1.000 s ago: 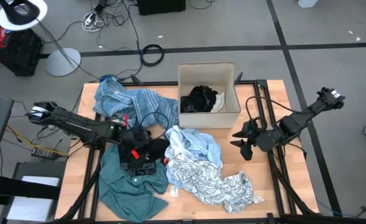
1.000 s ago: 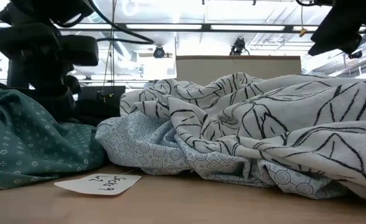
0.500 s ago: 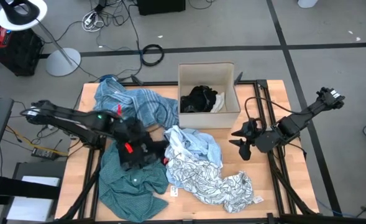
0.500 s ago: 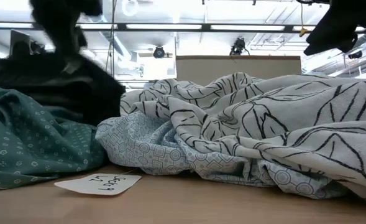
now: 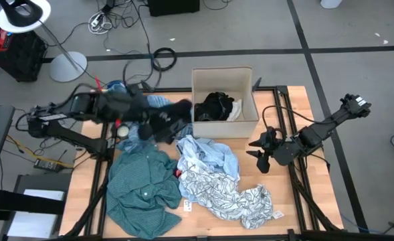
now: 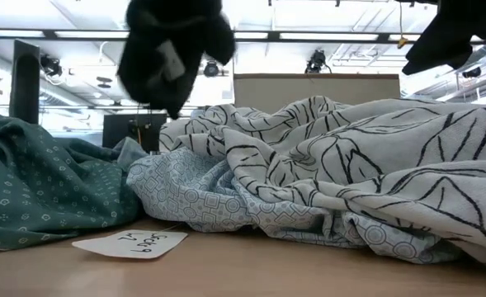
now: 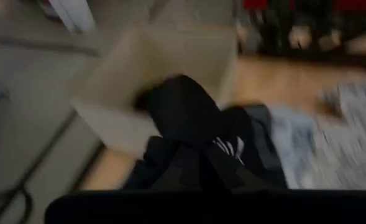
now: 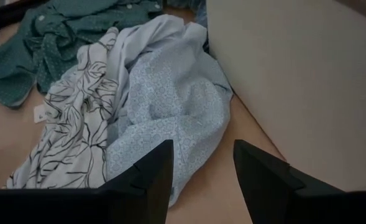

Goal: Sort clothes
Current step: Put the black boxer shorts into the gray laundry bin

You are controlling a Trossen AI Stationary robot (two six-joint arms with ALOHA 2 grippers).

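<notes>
My left gripper (image 5: 146, 115) is shut on a black garment (image 5: 170, 120) and holds it in the air above the blue striped cloth (image 5: 126, 100), just left of the beige cardboard box (image 5: 250, 100). The garment also shows in the low view (image 6: 172, 49) and in the left wrist view (image 7: 195, 124). The teal shirt (image 5: 143, 191), the pale blue shirt (image 5: 210, 157) and the white patterned cloth (image 5: 233, 194) lie on the table. My right gripper (image 5: 260, 152) is open and empty, right of the pale blue shirt (image 8: 170, 106). My left gripper holds the black garment by its bunched upper part (image 7: 189, 155); blur and the cloth itself hide the fingers. The garment hangs below the gripper in a loose bundle (image 6: 172, 74), lifted clear of the table and of the other clothes.
The box holds another dark garment (image 5: 213, 107) with a bit of white cloth. A paper tag (image 6: 131, 242) lies at the table's near edge, by the teal shirt. A small red piece (image 5: 177, 173) peeks out between the teal shirt and the pale blue shirt.
My left gripper has risen from the teal shirt and swung toward the table's far edge and the box, carrying the black garment. The garment is lifted clear of the pile. The teal shirt stays on the table and now lies uncovered.
</notes>
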